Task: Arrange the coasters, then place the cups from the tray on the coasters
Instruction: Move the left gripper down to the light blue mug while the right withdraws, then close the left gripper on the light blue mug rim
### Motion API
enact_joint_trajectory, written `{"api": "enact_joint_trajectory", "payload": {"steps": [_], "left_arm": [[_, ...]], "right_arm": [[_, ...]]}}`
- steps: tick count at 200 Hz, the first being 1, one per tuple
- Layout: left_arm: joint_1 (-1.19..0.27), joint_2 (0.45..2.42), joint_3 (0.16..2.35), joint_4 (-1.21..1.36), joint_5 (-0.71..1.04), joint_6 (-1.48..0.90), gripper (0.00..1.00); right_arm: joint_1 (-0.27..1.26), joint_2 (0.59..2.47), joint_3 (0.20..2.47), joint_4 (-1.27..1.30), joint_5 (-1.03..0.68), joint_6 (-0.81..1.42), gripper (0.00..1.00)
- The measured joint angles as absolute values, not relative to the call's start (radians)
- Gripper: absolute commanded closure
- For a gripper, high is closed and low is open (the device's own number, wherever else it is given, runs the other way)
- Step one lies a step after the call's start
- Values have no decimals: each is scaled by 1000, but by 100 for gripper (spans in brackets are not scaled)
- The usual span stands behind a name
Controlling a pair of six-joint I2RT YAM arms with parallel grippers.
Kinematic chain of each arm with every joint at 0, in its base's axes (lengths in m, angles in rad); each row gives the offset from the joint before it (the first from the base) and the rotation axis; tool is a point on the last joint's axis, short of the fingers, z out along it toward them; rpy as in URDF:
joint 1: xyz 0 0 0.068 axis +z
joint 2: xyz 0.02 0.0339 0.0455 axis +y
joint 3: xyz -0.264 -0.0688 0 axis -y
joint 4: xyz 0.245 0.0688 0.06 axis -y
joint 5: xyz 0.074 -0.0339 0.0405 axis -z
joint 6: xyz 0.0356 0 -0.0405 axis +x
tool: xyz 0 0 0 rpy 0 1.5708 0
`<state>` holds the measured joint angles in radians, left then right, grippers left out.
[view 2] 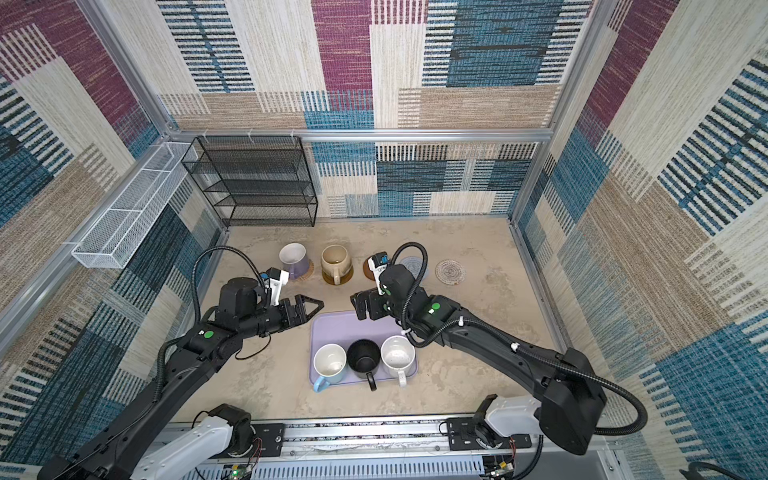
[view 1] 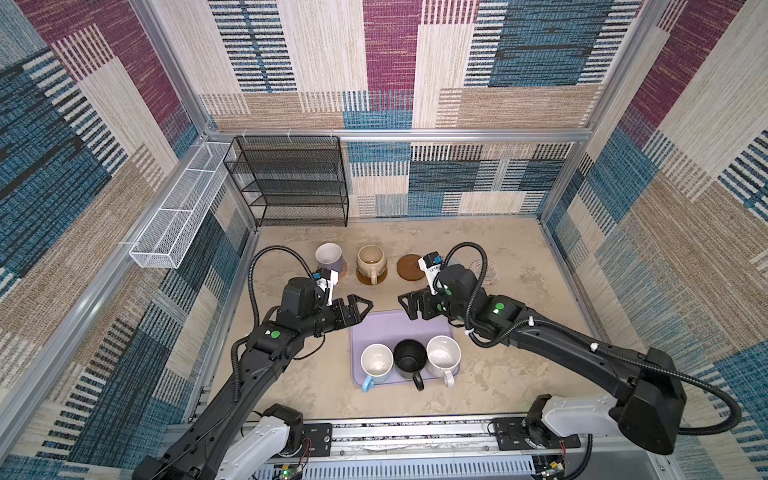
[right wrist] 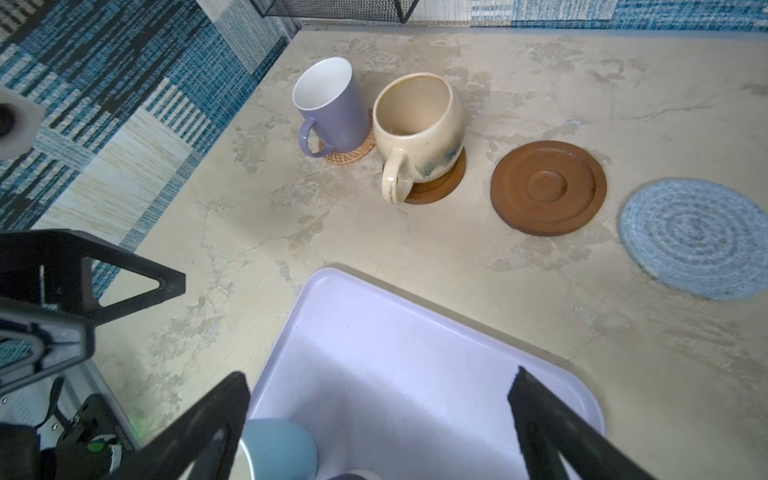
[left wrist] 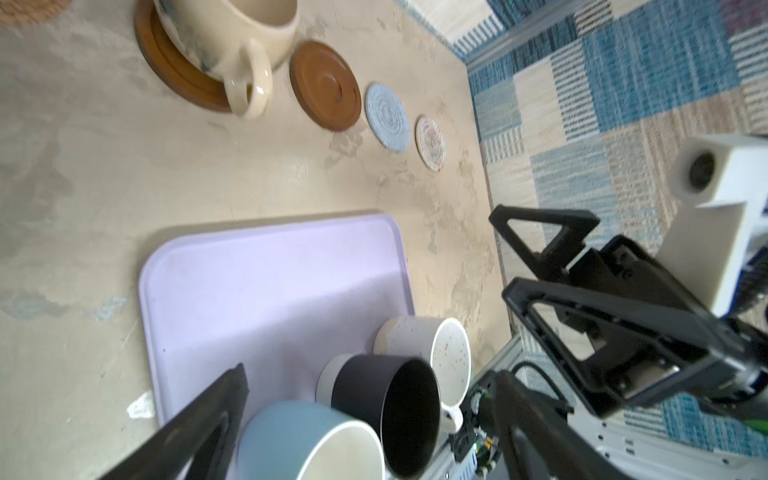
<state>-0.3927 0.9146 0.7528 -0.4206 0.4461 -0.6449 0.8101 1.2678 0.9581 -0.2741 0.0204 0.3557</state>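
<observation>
1. One mottled sandy surface (view 1: pixel 519 374) carries everything, and both arms reach in over it from the near rail.
2. Two end effectors face each other, tips near, above the far edge of the tray. The left end effector (view 1: pixel 360 311) and the right end effector (view 1: pixel 406 306) both stand wide with nothing between their fingers. If both go for a cup at once, I'd expect them to clash, being this near.
3. The lavender tray (view 1: pixel 395 328) lies below and between them, its open half directly under the fingertips.
4. Three cups stand on the tray, back towards the arms' bases from either end effector: the light blue mug (view 1: pixel 376 363), black mug (view 1: pixel 409 359) and speckled white mug (view 1: pixel 442 355). They are packed in a row and seem to touch. A finger slid beside one would likely shove or tip its neighbour. Their handles poke past the tray's rim and could snag.
5. Two cups are already placed beyond the left end effector. The lavender mug (right wrist: pixel 332 108) is on the tan rattan coaster (right wrist: pixel 349 156) and the beige mug (right wrist: pixel 415 124) is on a dark wood coaster (right wrist: pixel 436 189). Both look off-centre.
6. Three coasters lie free beyond the right end effector: the brown grooved coaster (right wrist: pixel 548 187), grey-blue woven coaster (right wrist: pixel 698 239) and whitish woven coaster (view 2: pixel 450 271). The woven ones look light, so a dragged mug could slide them out of line.
</observation>
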Motion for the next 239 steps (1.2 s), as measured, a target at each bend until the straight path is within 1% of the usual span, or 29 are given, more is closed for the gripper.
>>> {"api": "enact_joint_trajectory", "payload": {"steps": [32,59,85,113,138,183,205,223,233,239], "left_arm": [[-559,907,751,-563,381,-627,6],[-700,889,752,-671,285,-622,6],[-792,871,739,-714,211,-622,5],[-897,899,733,-749,153,-623,5],[-973,925,731,-764,90,-627,8],[-1093,995,712,-774,-44,-662,22],[-1130,1018,702,-770,-111,-682,36],[-1146,1021,677,-745,-147,-689,43],[-1148,1021,660,-727,-154,-696,49],[-1150,1024,651,-718,-155,-699,50]], "right_arm": [[808,1138,815,-206,-116,301,0],[810,1042,739,-179,-209,260,0],[809,993,712,-173,-245,235,0],[809,964,680,-178,-268,223,0],[809,943,650,-177,-283,224,0],[808,927,621,-171,-288,225,0],[809,918,611,-167,-287,228,0],[809,918,604,-159,-283,228,0],[809,918,599,-154,-277,228,0],[809,918,595,-154,-277,228,0]]}}
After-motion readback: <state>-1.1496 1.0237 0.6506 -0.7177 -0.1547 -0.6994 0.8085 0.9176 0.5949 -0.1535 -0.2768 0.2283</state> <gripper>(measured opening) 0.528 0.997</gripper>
